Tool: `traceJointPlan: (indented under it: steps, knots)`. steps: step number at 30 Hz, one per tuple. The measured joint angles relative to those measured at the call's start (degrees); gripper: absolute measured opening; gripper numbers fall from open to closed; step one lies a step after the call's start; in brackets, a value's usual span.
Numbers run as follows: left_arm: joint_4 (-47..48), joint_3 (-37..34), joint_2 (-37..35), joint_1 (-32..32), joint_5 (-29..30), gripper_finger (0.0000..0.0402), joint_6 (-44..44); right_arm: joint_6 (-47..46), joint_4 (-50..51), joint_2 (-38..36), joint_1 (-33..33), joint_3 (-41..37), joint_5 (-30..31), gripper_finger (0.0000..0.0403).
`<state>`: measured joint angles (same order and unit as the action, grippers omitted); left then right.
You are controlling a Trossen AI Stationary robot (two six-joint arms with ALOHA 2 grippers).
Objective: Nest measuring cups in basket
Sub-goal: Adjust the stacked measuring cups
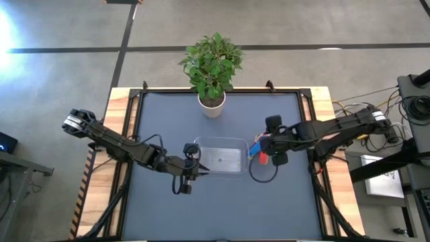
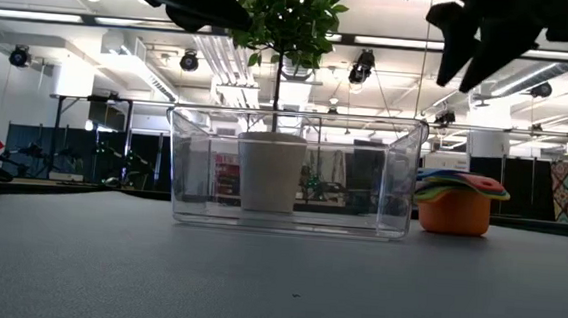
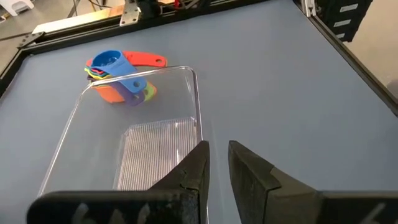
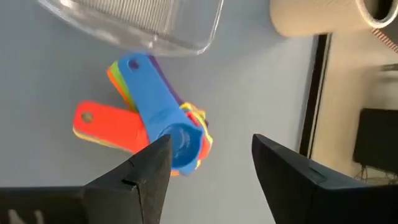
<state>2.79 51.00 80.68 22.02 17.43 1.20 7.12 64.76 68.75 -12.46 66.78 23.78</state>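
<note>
The measuring cups (image 1: 257, 152) stand nested in one stack on the table, just right of the basket (image 1: 232, 158) and outside it. The orange cup is at the bottom (image 2: 455, 216), the blue one on top (image 3: 115, 62), and the handles fan toward the basket (image 4: 140, 93). The clear basket (image 3: 155, 143) is empty. My right gripper (image 4: 211, 149) is open above the stack, well clear of it in the low view (image 2: 471, 67). My left gripper (image 3: 217, 158) hovers by the basket's left end (image 1: 199, 168), its fingers a little apart with nothing between them.
A white pot with a green plant (image 1: 211, 104) stands at the table's far edge, behind the basket (image 2: 270, 173). Bare grey table lies in front of the basket and to its left.
</note>
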Motion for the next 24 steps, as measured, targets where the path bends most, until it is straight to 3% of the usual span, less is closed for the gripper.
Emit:
traceJointPlan:
  steps: [6, 15, 24]
  knots:
    - [-0.3, 0.9, 0.0, -0.2, 0.0, 0.0040, 2.1, -0.3, 2.7, 1.5, 1.8, -2.7, -6.2, 0.0271]
    - [-0.2, 2.5, 0.0, -0.2, 0.0, 0.0040, 4.6, 8.0, 1.5, 2.0, 1.7, -6.8, -7.9, 0.0351]
    - [-0.4, 2.5, 0.0, -0.2, 0.2, 0.0040, 8.7, 19.7, -4.3, 2.8, 1.7, -10.3, -9.9, 0.0370]
